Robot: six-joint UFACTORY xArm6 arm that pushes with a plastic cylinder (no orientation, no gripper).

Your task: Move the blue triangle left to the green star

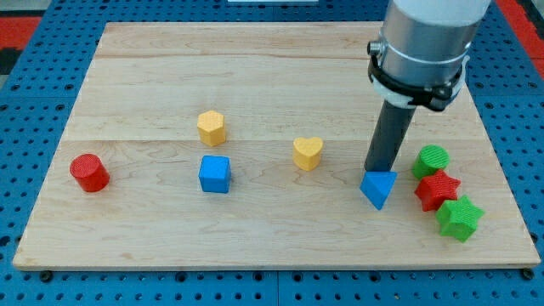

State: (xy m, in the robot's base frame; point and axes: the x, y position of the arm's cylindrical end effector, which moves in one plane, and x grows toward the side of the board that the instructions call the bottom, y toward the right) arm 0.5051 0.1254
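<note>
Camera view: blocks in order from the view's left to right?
red cylinder → blue cube (yellow hexagon overlaps it, above) → yellow heart → blue triangle, my tip at its top → green cylinder → red star → green star.

A pale, grained wooden surface [280,51] is seen on a blue perforated base [25,93]. On it are shown a red cylinder block [88,172], a yellow hexagonal block [212,127], a blue cube block [214,174], a yellow heart block [308,153], a blue triangle block [378,188], a green round block [431,161], a red star block [437,190] and a green star block [459,218]. The rod [387,140] is dark grey.
</note>
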